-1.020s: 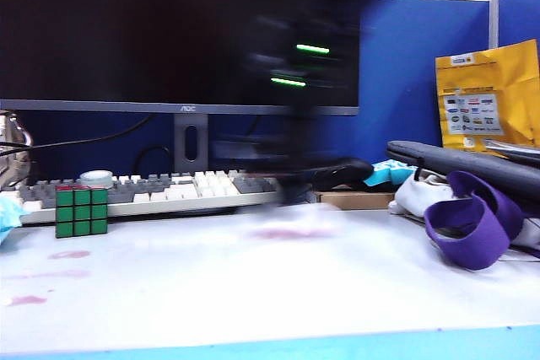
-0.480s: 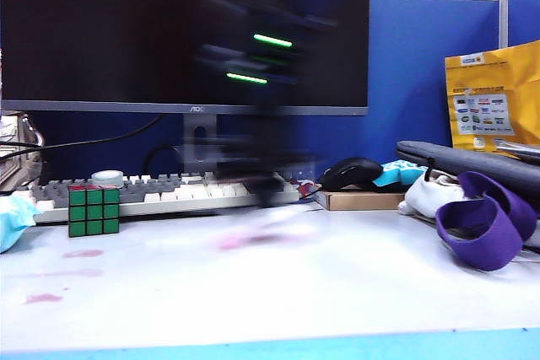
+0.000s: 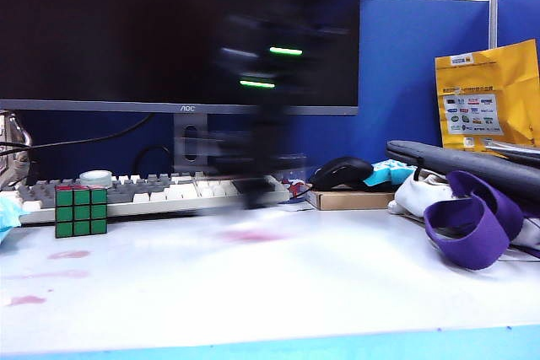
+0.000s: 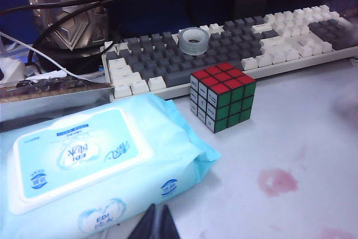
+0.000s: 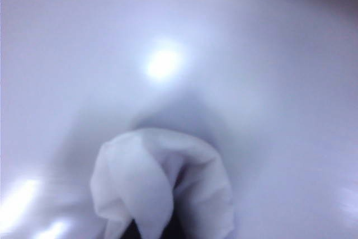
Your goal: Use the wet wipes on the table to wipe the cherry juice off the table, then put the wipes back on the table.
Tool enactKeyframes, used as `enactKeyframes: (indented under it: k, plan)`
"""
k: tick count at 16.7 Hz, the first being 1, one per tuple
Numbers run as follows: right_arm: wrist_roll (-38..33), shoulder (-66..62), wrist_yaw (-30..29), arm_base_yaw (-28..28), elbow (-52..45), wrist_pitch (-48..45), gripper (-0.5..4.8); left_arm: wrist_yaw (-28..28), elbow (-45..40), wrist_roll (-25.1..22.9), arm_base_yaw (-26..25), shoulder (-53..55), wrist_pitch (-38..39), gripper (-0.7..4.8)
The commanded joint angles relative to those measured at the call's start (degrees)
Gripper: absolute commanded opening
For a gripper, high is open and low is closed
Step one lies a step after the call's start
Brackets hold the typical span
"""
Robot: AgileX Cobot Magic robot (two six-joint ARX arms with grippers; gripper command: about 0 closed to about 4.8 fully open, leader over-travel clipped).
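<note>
The right tool (image 5: 154, 230) pinches the wet wipes (image 5: 162, 180) against the table (image 5: 268, 82); the left tool (image 4: 154, 225), closed and empty, hovers beside the wipes packet (image 4: 89, 166).

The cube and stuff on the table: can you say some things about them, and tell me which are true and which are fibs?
1. The cube stands in front of the keyboard. True.
2. The wipes packet is red. False: light blue.
3. The right gripper has its jaws shut on the wet wipe. True.
4. The table is spotless. False: pink juice smears remain.
5. The left gripper holds the cube. False: shut, holding nothing.
</note>
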State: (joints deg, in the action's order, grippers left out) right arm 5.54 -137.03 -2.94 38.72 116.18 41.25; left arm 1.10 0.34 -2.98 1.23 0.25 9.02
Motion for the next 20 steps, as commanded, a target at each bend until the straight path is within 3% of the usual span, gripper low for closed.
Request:
enactKeyframes:
  k: [1, 4, 7, 11, 12, 14, 15, 17, 20]
  plan:
    - [4.4, -0.9, -0.5, 6.8, -0.6, -2.7, -0.01, 0.2, 0.0, 0.0, -0.1, -0.2, 0.8, 0.23]
    - [5.4, -1.3, 10.8, 9.2, -0.6, -7.3, -0.01, 0.2, 0.0, 0.0, -0.1, -0.2, 0.8, 0.23]
    - [4.7, -1.6, 13.4, 5.7, -0.6, -11.5, -0.01, 0.2, 0.0, 0.0, -0.1, -0.2, 0.7, 0.23]
    - [4.5, -1.7, -1.1, 5.1, -0.6, -12.4, -0.01, 0.2, 0.0, 0.0, -0.1, -0.2, 0.8, 0.23]
    - [4.3, -1.7, -4.6, 7.0, -0.6, -10.4, -0.01, 0.2, 0.0, 0.0, -0.1, -0.2, 0.8, 0.23]
    - [4.9, -1.7, -6.0, 11.8, -0.6, -7.7, -0.01, 0.2, 0.0, 0.0, -0.1, -0.2, 0.8, 0.23]
    - [5.0, -1.7, -4.4, 13.0, -0.6, -7.1, -0.01, 0.2, 0.0, 0.0, -0.1, -0.2, 0.8, 0.23]
    - [4.7, -1.7, 5.2, 13.4, -0.6, -4.5, -0.01, 0.2, 0.0, 0.0, -0.1, -0.2, 0.8, 0.23]
    - [2.6, -1.7, 13.0, 8.0, -0.6, -1.4, -0.01, 0.2, 0.0, 0.0, -0.1, -0.2, 0.7, 0.23]
